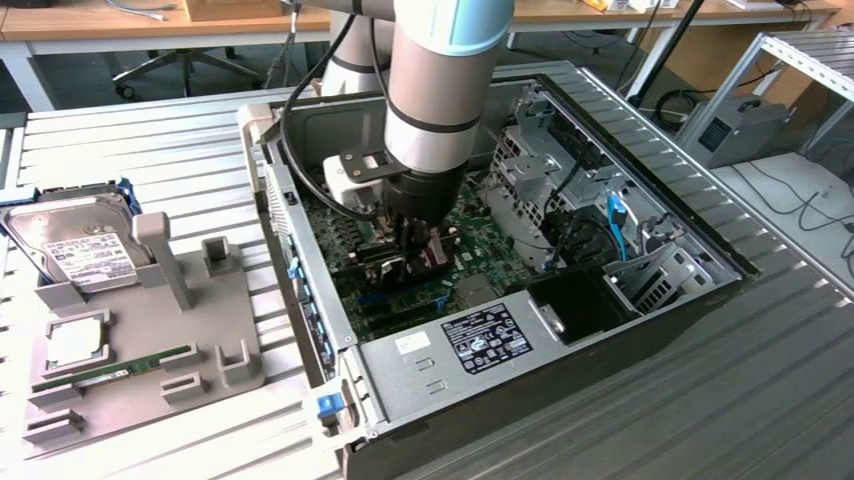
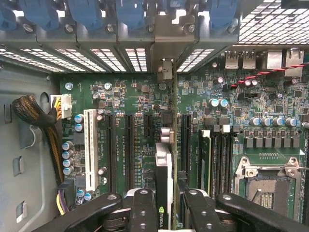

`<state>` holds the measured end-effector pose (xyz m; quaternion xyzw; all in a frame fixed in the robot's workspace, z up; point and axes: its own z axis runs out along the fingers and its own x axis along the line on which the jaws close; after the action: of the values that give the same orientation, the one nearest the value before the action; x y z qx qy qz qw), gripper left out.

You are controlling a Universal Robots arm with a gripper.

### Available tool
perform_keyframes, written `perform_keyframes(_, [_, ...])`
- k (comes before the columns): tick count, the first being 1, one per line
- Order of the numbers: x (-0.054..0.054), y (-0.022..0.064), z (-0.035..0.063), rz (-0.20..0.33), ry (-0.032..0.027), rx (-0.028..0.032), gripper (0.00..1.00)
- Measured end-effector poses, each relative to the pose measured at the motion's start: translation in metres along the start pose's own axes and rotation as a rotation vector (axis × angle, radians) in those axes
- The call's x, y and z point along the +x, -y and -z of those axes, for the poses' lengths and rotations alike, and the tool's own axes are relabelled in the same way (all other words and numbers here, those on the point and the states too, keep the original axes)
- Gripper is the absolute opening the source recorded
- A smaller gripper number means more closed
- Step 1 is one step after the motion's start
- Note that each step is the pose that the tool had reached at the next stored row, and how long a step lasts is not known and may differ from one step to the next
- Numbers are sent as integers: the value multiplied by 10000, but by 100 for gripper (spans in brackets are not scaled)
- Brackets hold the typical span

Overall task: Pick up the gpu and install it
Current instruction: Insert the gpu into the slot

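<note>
GPU [image 2: 163,166] is in the claw, standing edge-on over the motherboard [image 2: 125,92] inside the open PC case [image 1: 534,365]. Gripper [image 2: 167,194] is clamped on the card, one finger [image 2: 144,205] on each flat face, logo side showing between them. In the exterior view the arm reaches straight down into the case, with the gripper [image 1: 416,255] low over the board near the middle and the card [image 1: 430,265] just above the slot area. Step in hand, as I read it: install, not pickup. The card is off the grey fixture tray [image 1: 160,330] on the exterior view's left, where the hard drive [image 1: 80,245] and RAM stick [image 1: 114,370] sit. From the wrist view the card runs parallel to the expansion slots, between the short black slot [image 2: 146,126] and the long black slot [image 2: 186,145], well right of the white slot [image 2: 90,145]. Its bracket end [image 2: 166,134] points at the far rear wall, roughly in line with the gap [image 2: 164,70] between the vented slot covers [image 2: 135,58]. Can't tell whether the bottom edge is touching a slot. Judgement: seating calls for the card edge square over its slot, the bracket lined up with that rear gap, then a straight push down with no tilt. The risk is a sideways offset that lands the edge on the board beside the slot.
</note>
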<state>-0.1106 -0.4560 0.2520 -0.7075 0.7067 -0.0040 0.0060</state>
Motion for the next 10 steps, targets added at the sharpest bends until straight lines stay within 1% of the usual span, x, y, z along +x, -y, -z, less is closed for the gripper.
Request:
perform_keyframes(5, [1,0,8,1,-4,-2,27])
perform_keyframes(7, [2,0,-4,1,-14,-7,27])
perform_keyframes(9, [1,1,-23,1,0,1,27])
perform_keyframes(10, [1,0,-27,2,-5,-2,27])
